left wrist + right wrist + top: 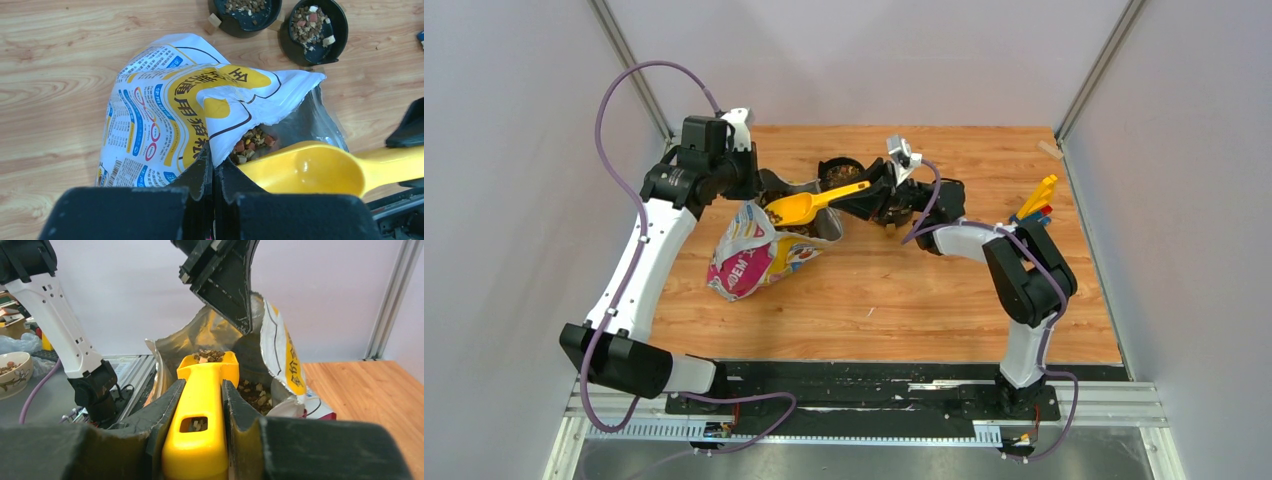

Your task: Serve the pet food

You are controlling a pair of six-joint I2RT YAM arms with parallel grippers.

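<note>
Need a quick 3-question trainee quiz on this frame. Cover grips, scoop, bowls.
1. True or false: the left gripper is shut on the rim of the bag, holding its mouth open.
2. Pick one: the right gripper holds the yellow scoop by (A) its handle, (B) its bowl end, (C) not at all, jaws wide open.
3. Count: in the left wrist view, how many black bowls beyond the bag hold pet food?

Key: 1 true. 2 A. 3 two.
</note>
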